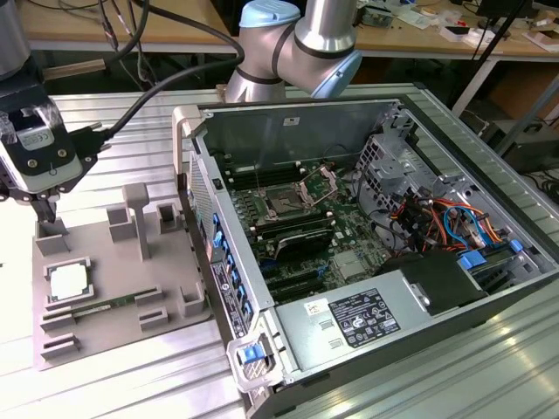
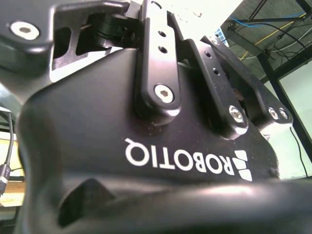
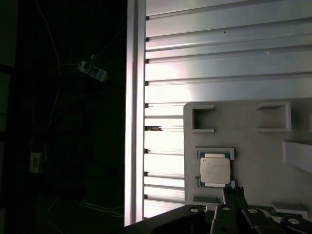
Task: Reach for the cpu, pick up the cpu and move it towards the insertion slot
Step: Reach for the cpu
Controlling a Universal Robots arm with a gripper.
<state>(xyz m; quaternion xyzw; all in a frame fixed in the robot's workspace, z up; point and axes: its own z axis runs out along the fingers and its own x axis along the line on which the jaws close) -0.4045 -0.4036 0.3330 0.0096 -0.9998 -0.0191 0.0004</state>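
The black claw [image 1: 48, 218] hangs over a corner of the flat grey fixture plate [image 1: 109, 262], at the exterior view's left on the ribbed aluminium counter [image 1: 148, 380]. It is near the small whitish-silver square cpu [image 1: 68, 281] but apart from it, and it is closed on nothing. So the reach looks underway with nothing picked up yet: the cpu lies flat in its recess on the plate, well apart from the dark, silver-framed insertion slot [image 1: 284, 202] on the green motherboard [image 1: 345, 218] inside the open computer case [image 1: 297, 131]. Its metal top faces up and its edges run square to the plate (being square, it has no long axis to speak of).
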